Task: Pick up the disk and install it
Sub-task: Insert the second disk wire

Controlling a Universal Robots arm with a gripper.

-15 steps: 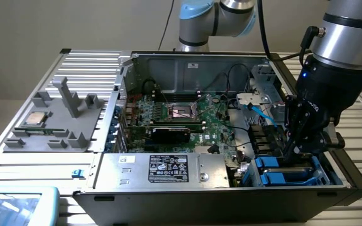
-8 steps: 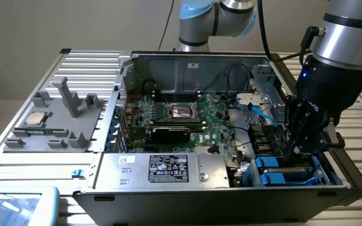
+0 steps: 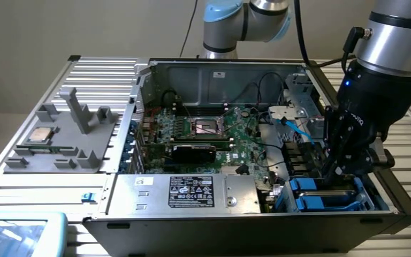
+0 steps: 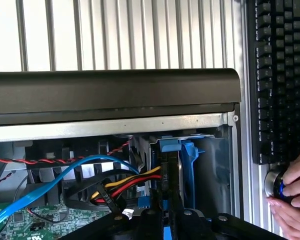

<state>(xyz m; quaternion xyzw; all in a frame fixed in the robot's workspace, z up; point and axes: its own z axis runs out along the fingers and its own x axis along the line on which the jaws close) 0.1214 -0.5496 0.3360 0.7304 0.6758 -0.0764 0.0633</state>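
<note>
A: Reaching down into the drive bay at the exterior view's right of the open case (image 3: 213, 69), my gripper (image 3: 339, 172) sits directly over the disk (image 3: 318, 194). Where does it lie?

B: Straight beneath me, on edge in its blue carrier, long axis running down into the bay (image 4: 210, 165).

A: Fingers?

B: Narrowed to a thin gap around the top edge of the disk (image 4: 166, 165); I judge it pinched, not released. Cables (image 4: 115, 187) crowd just beside it.

A: Noted: a person's hand (image 4: 292, 192) by the keyboard (image 4: 277, 75).

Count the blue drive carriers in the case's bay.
2: one carrier beside the gripper, another nearer the case's front edge. More may hide behind the arm.
</note>
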